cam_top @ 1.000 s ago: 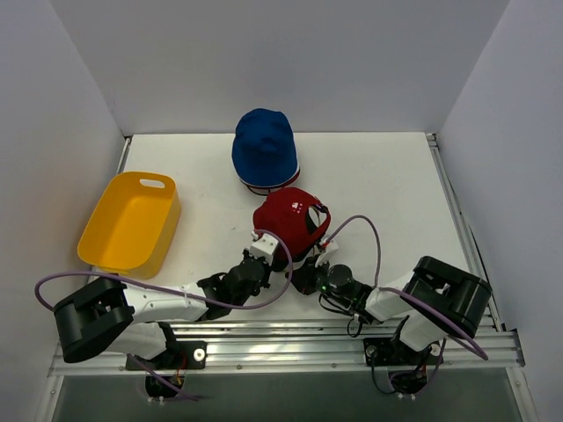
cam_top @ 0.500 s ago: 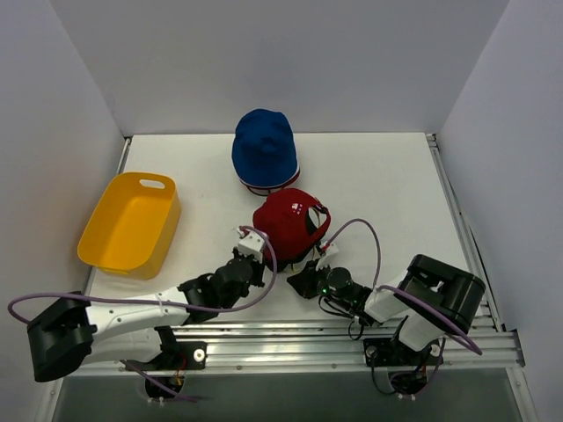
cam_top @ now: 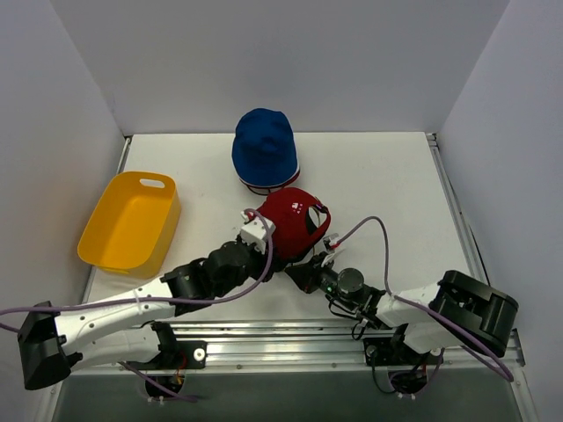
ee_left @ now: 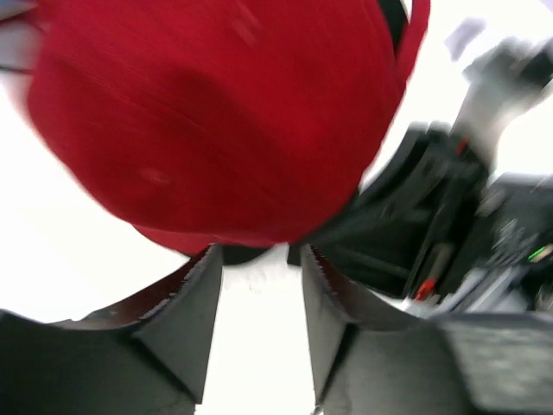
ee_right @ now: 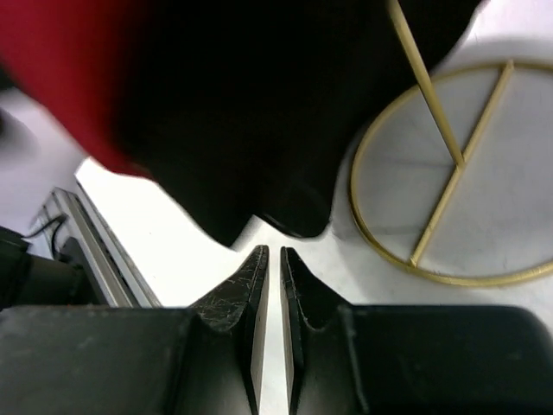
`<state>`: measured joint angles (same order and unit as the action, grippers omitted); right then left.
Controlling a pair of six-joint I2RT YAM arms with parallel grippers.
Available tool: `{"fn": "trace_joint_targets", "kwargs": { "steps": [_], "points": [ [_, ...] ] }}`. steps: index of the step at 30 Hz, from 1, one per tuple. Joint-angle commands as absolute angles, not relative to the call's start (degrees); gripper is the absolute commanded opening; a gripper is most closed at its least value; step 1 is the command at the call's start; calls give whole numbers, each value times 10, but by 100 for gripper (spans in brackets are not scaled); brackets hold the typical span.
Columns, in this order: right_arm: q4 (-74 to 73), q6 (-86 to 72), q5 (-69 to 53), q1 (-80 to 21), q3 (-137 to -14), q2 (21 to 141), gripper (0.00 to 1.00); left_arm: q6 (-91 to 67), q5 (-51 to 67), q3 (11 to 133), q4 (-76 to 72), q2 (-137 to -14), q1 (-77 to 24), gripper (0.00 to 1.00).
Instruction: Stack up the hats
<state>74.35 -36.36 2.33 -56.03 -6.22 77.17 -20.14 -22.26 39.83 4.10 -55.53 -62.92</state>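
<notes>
Top external view: the red cap [cam_top: 290, 220] sits toward the table's [cam_top: 396, 176] near edge, the blue hat [cam_top: 264, 148] behind it. Left tool [ee_left: 259, 264] gapes at the cap's rim; right tool [ee_right: 270, 259] is closed, empty. Push deeper before pinching.

Baseball cap [cam_top: 288, 220] before hat stack [cam_top: 264, 149], tub [cam_top: 164, 234] leftward

Yellow tub [cam_top: 164, 236], gold wire frame [ee_right: 460, 160]

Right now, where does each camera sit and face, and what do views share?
Top external: overhead behind the robot, facing down on the white table; both arms show.
Left wrist: facing the red fabric baseball cap past its open left hand.
Right wrist: facing the cap and a gold wire frame past its shut right hand.
Shared: the cap, all three.
</notes>
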Motion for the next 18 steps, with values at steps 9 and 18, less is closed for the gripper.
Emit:
{"fn": "trace_joint_targets", "kwargs": {
  "steps": [9,18],
  "points": [
    [752,-323,68,-574,-94,690,8,-206,-192,491,102,-659,-640,56],
    [736,-322,76,-575,-91,689,8,-282,-287,502,172,-625,-641,66]
  ]
}}
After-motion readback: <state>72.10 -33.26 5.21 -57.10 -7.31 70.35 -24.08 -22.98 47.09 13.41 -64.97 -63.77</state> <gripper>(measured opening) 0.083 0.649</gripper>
